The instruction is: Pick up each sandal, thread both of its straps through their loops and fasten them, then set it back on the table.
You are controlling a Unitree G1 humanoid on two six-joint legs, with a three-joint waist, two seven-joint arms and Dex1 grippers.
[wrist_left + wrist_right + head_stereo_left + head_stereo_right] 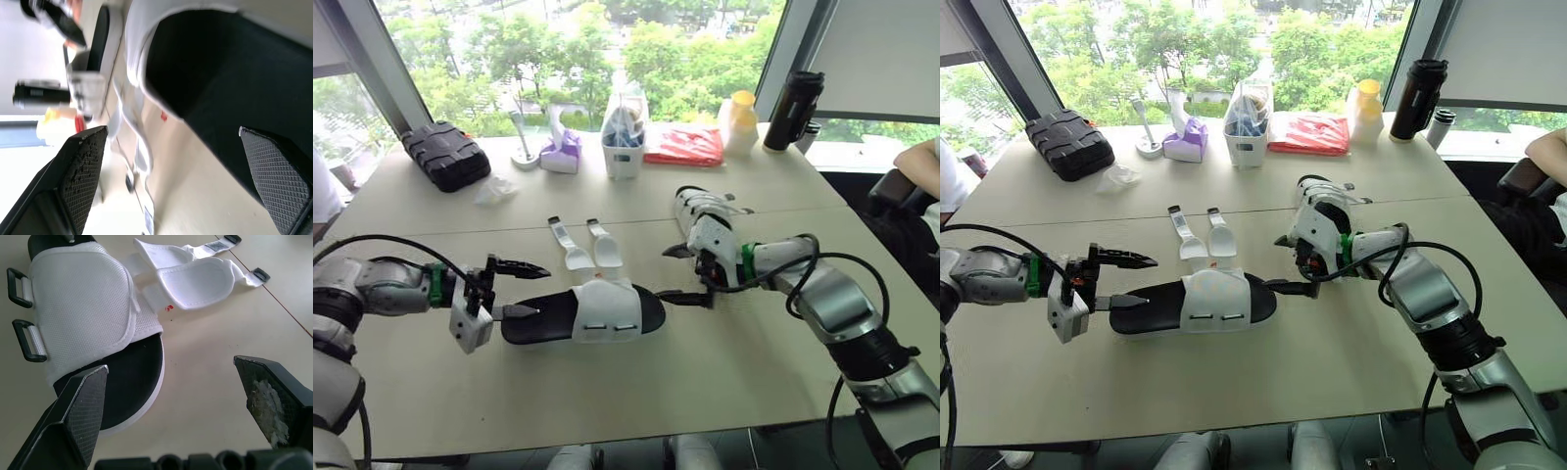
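A sandal (582, 313) with a black sole and a white upper lies flat on the table near its front middle. Its two white straps (587, 245) are undone and spread out on the table on the far side. The two black loops (22, 313) sit on the upper's near side. My left gripper (521, 289) is open at the heel end, its lower finger close to the sole (234, 88). Open too, my right gripper (685, 274) stands at the toe end, the lower finger almost touching the sole's tip. Neither gripper holds anything.
Along the far edge stand a black case (445, 155), a purple tissue pack (561, 154), a white container (624, 147), a red bag (683, 145), a yellow-capped bottle (739, 122) and a black flask (793, 108). A person's arm (920, 157) rests at the right.
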